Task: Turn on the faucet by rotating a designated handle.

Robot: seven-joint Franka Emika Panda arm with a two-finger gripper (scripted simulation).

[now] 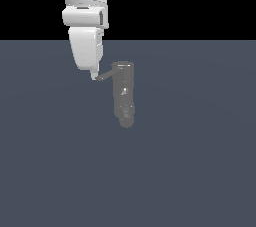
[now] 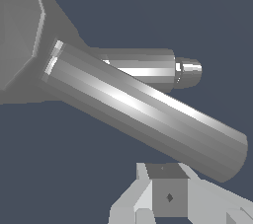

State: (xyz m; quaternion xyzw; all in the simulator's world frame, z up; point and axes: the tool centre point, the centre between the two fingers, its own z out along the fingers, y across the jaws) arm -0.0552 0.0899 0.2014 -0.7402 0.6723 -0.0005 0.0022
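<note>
I see the hand at the handle tip, faucet just beyond on bare desk, nothing btwn; can't tell finger gap.

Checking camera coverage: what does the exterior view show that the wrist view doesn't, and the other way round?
Exterior only: the white arm coming down from the top, the whole upright faucet with its rounded end, and the floor around it. The gripper tip sits at the free end of the handle, on the exterior view's left of the body.

Wrist only: a close-up of the handle as a long faceted rod, a second short stub behind it, and the gripper's finger parts below the rod.

Both: handle, faucet body, gripper. Neither settles contact or jaw state.
</note>
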